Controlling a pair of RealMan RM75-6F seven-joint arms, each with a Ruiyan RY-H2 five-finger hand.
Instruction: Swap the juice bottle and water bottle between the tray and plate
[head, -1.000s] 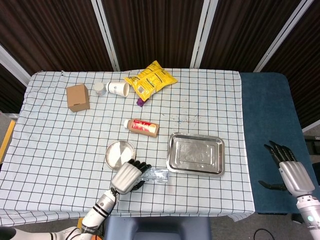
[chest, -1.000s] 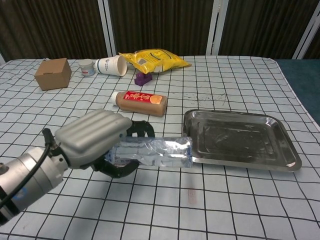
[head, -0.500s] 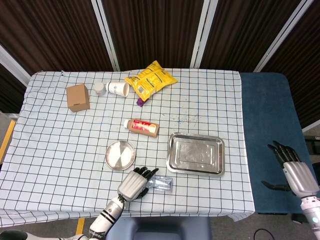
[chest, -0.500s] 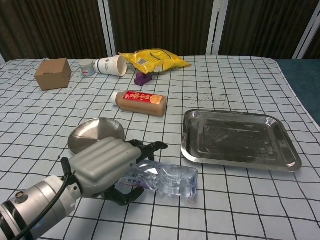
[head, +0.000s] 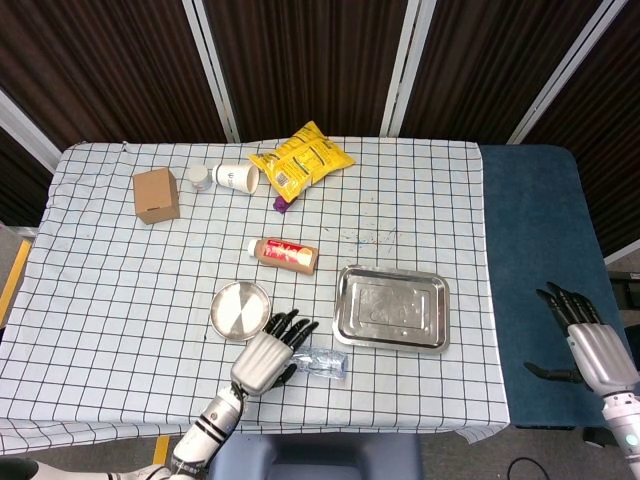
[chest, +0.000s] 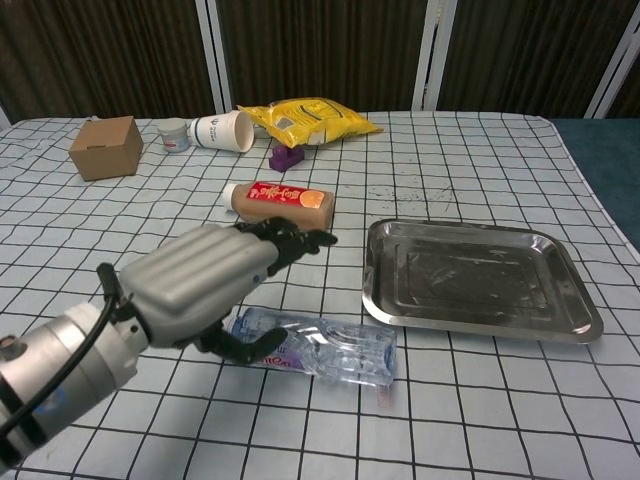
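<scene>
The clear water bottle (chest: 320, 346) (head: 322, 362) lies on its side on the checked cloth, near the front edge and left of the tray. Just above it hovers my left hand (chest: 205, 280) (head: 268, 355), fingers spread and holding nothing. The brown juice bottle (chest: 281, 204) (head: 285, 254) with a red label lies on the cloth behind the round metal plate (head: 240, 309). The plate holds nothing, and in the chest view my hand hides it. The steel tray (chest: 480, 278) (head: 391, 308) also holds nothing. My right hand (head: 590, 340) hangs open over the blue end of the table, far right.
At the back of the table are a cardboard box (head: 155, 195), a tipped paper cup (head: 235, 177), a small white jar (head: 201, 177), a yellow snack bag (head: 300, 158) and a small purple block (head: 283, 204). The table's front edge runs close by the water bottle.
My left hand carried the water bottle toward the front edge, set it down on the cloth and let go. Its fingers have opened and lifted. The right hand stayed put.
</scene>
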